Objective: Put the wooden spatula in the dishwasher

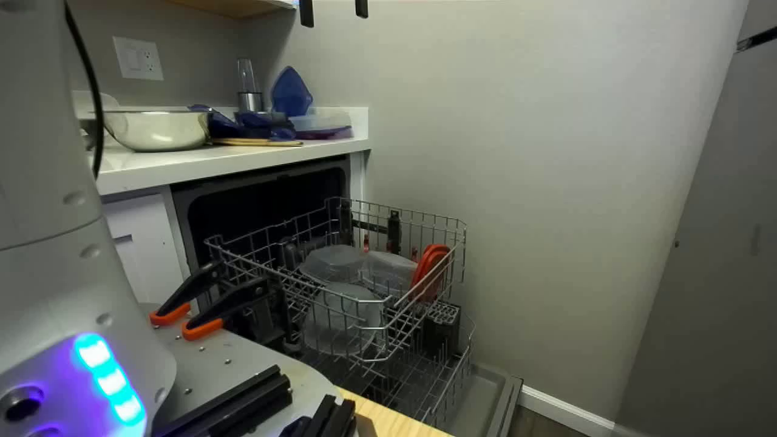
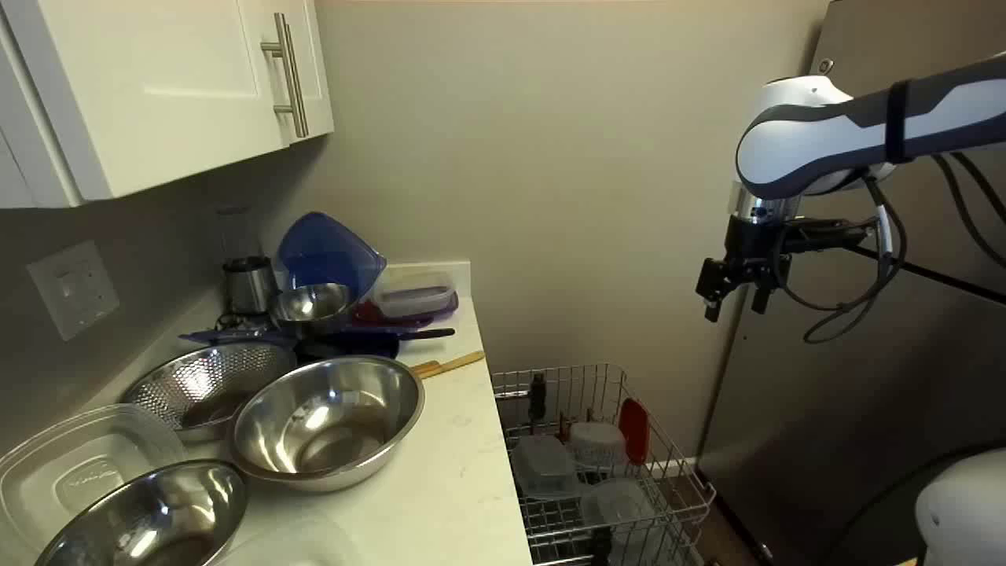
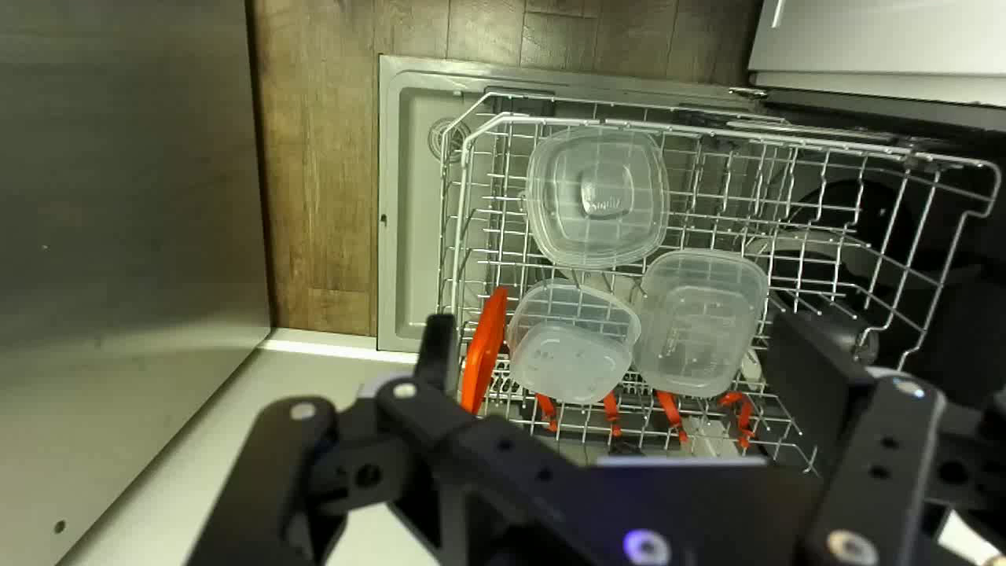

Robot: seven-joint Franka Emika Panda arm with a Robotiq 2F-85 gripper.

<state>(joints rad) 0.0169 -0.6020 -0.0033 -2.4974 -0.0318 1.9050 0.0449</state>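
Dishwasher (image 1: 261, 203): open, its dark interior showing and its door (image 3: 420, 236) lowered.

Countertop (image 2: 471, 487): white, above the dishwasher's opening and crowded with kitchenware.

Robot arm (image 2: 833, 145): white and dark grey, reaching in from the edge of an exterior view.

Upper rack (image 1: 394, 232): grey wire, pulled out over the lowered door.

Lower rack (image 1: 400, 379): also pulled out, beneath the upper one; a black cutlery basket (image 1: 441, 331) stands near its outer end.

Mixing bowl (image 2: 330, 428): large, stainless steel, upright on the countertop, just beside a perforated colander (image 2: 196, 385).

Gripper (image 2: 736, 308): black, pointing down, raised well above the racks — its fingers stand wide apart in both exterior views and the wrist view.

Clear plastic containers (image 3: 601, 196): several, close together in the upper rack.

Wooden spatula (image 2: 456, 364): lying on the countertop just beside the mixing bowl, one end near the countertop's edge. Another piece of wood shows alongside; whether it is a separate utensil, I cannot tell.

Orange-red piece (image 3: 485, 350): flat, on edge at the upper rack's outer end — lid or dish, I cannot tell.

Spring clamps (image 1: 234, 301): two, black with orange tips, at the edge of the metal plate (image 1: 243, 352) beside the arm's base.
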